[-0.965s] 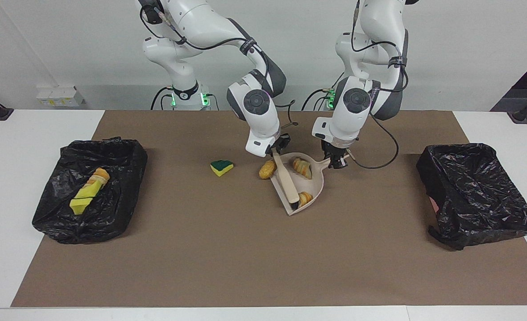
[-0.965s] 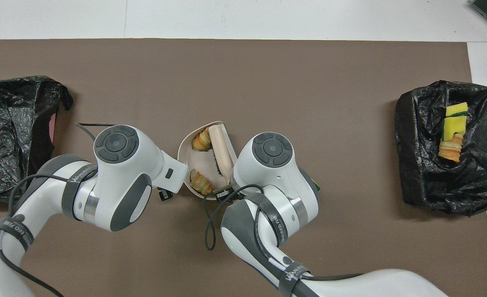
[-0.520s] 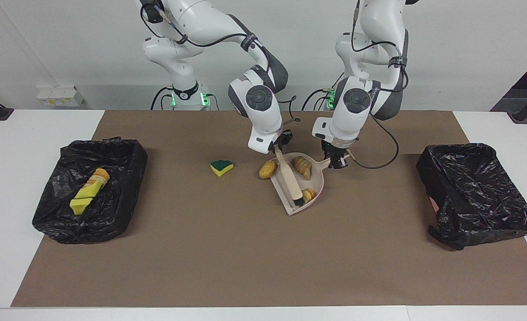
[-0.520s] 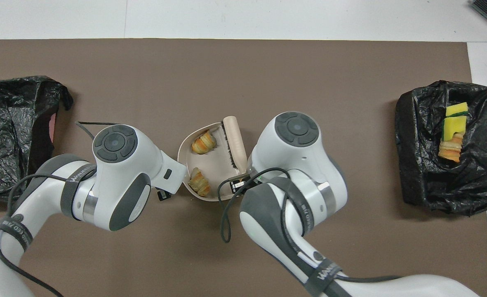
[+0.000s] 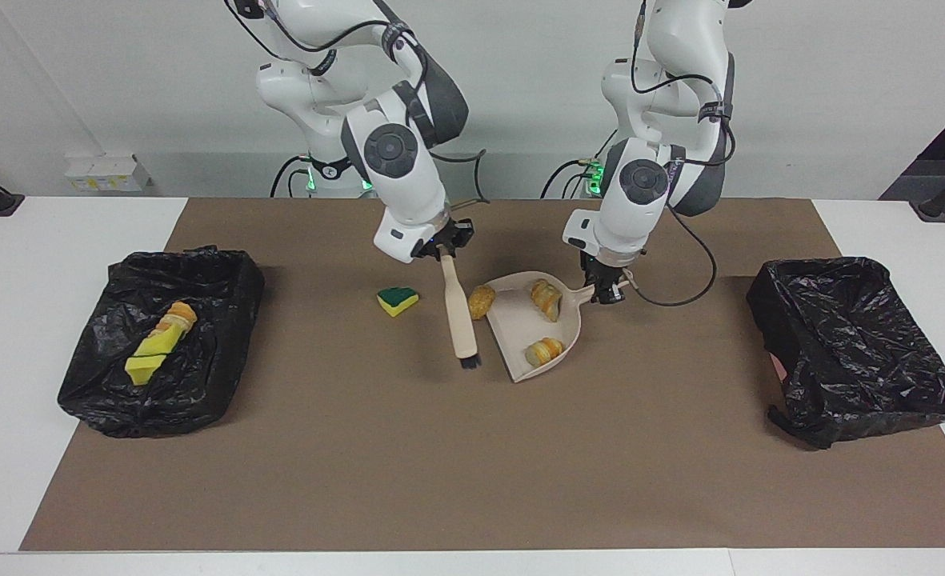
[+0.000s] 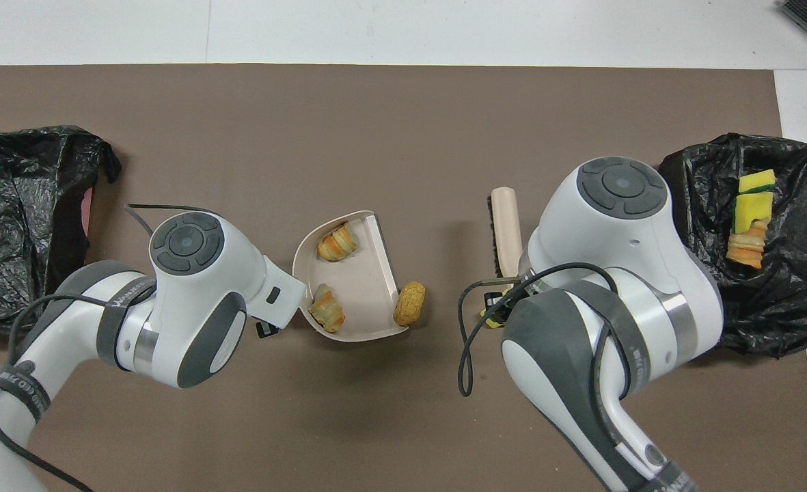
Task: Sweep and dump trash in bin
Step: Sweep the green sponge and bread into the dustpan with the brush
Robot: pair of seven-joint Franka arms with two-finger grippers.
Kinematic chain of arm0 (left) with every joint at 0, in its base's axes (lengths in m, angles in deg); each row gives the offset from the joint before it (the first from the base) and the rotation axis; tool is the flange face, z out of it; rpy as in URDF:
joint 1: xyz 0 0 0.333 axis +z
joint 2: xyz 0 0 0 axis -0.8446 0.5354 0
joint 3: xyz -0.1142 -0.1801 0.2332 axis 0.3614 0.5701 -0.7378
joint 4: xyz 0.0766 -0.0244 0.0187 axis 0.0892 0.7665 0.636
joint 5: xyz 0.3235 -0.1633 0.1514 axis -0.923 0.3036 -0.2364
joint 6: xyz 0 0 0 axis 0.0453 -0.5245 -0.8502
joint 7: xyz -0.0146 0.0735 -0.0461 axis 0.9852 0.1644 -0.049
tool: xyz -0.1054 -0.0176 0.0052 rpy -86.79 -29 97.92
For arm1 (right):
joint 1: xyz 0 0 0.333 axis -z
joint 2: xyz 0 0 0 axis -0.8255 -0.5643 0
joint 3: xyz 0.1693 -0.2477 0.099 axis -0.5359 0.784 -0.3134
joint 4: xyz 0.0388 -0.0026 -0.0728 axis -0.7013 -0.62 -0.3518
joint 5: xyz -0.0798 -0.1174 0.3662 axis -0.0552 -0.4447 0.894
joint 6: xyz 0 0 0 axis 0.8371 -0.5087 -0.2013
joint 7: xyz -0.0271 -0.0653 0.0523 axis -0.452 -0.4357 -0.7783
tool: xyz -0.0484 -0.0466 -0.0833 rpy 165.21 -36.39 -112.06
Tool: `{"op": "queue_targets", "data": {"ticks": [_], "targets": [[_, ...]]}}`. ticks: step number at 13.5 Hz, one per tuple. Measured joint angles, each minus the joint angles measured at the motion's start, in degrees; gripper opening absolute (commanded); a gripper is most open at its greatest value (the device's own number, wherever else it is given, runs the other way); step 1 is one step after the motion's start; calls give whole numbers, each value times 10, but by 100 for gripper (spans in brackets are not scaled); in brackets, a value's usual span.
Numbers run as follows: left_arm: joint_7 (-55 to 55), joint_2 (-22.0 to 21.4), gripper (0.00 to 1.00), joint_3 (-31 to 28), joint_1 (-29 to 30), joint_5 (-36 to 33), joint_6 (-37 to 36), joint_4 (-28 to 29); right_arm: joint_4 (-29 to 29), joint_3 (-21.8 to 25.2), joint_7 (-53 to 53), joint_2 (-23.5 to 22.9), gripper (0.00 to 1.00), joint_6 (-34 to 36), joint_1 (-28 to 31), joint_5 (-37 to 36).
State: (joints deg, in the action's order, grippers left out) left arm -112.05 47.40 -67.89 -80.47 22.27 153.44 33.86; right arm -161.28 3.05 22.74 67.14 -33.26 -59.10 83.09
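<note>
Right gripper [image 5: 442, 250] clenched on brush [image 5: 461, 324] handle, brush held off dustpan [image 5: 556, 346], bristles low over mat [image 5: 472, 480] between sponge wedge [image 5: 397, 300] and dustpan. Left gripper [image 5: 605, 290] grasps dustpan handle; dustpan rests on mat near middle. Two bread chunks [image 5: 545, 299] inside dustpan. One more chunk [image 5: 480, 302] on mat, touching dustpan open edge. Sponge wedge alone on mat, toward right arm's end. Bin [image 5: 164, 340] at right arm's end of mat holds yellow sponge and bread scrap. Second bin [image 5: 856, 344] at left arm's end.
</note>
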Motion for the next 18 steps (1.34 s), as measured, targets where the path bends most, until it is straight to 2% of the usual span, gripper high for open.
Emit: {"op": "queue_targets", "data": {"ticks": [2,4,7,9,14,18], "targets": [[0,-4,0,1,0,1,3,5,-53,1,6,22,0,-6,37,-9],[0,-5,0,0,0,1,4,7,-139,1,0,64,0,-64,67,-16],[0,-5,0,0,0,2,5,8,-262,-2,-7,140,0,-127,71,-16],[0,-5,0,0,0,2,6,8,-307,-6,-7,169,0,-149,64,-11],[0,-5,0,0,0,4,7,9,-333,-10,10,155,0,-200,9,43],[0,-5,0,-1,0,4,7,9,-275,-11,43,100,0,-229,-53,67]]}}
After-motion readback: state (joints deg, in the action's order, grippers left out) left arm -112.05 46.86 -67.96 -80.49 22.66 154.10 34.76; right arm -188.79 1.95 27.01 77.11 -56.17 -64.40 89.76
